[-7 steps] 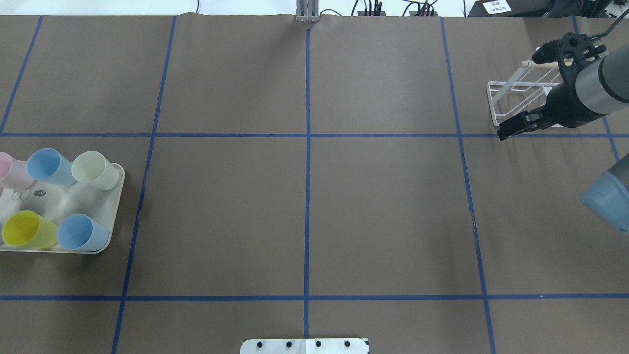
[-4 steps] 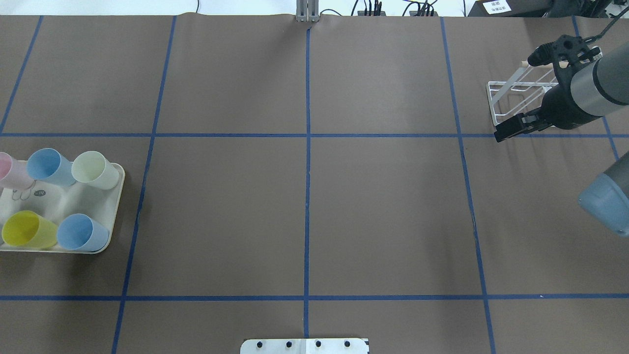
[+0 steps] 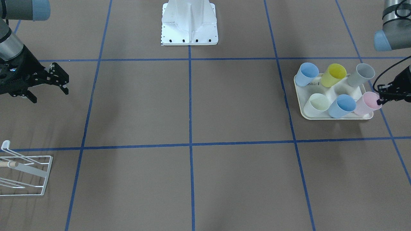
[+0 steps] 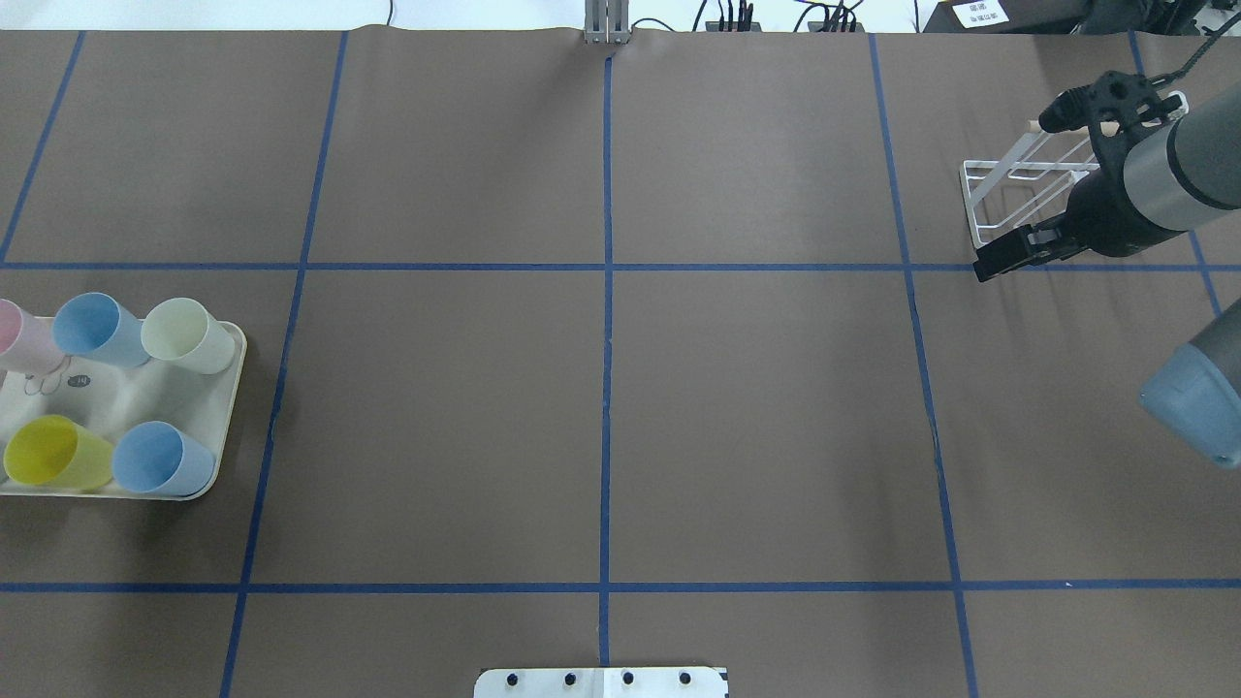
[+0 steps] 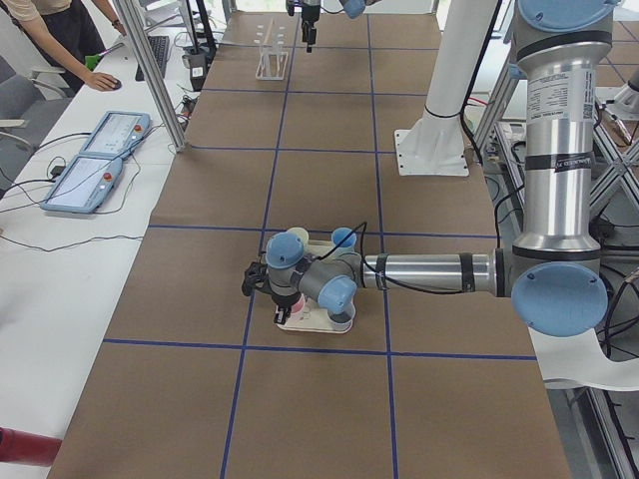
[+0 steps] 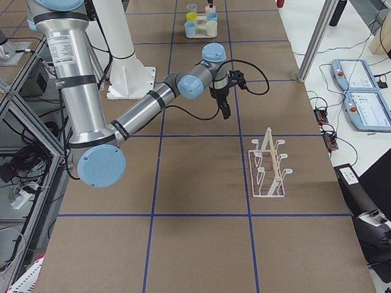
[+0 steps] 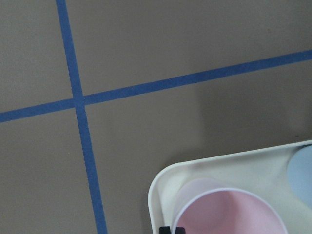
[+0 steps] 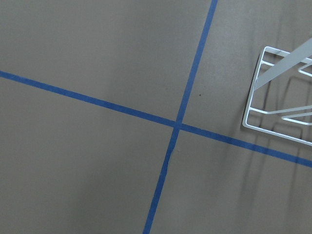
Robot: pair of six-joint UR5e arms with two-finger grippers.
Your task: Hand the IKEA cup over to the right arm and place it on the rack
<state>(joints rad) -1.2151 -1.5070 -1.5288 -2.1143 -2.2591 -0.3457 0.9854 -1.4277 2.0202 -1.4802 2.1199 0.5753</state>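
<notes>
The pink cup (image 3: 366,104) stood upright, mouth up, in the tray's (image 3: 334,117) corner farthest from the rack (image 3: 32,171). The left gripper (image 3: 381,95) sat at its rim, pinching it. The right gripper (image 3: 50,96), jaws spread and empty, hung well away from the tray, so the left arm was judged the nearer.

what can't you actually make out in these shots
- Exactly how the left gripper has closed on the pink cup: too small and dark in the front-facing view, wrist view shows only a finger sliver.
- The rack: right arm covers part in the overhead; front-facing view's left edge crops it.
- Print on the tray: too small to read anywhere.
</notes>
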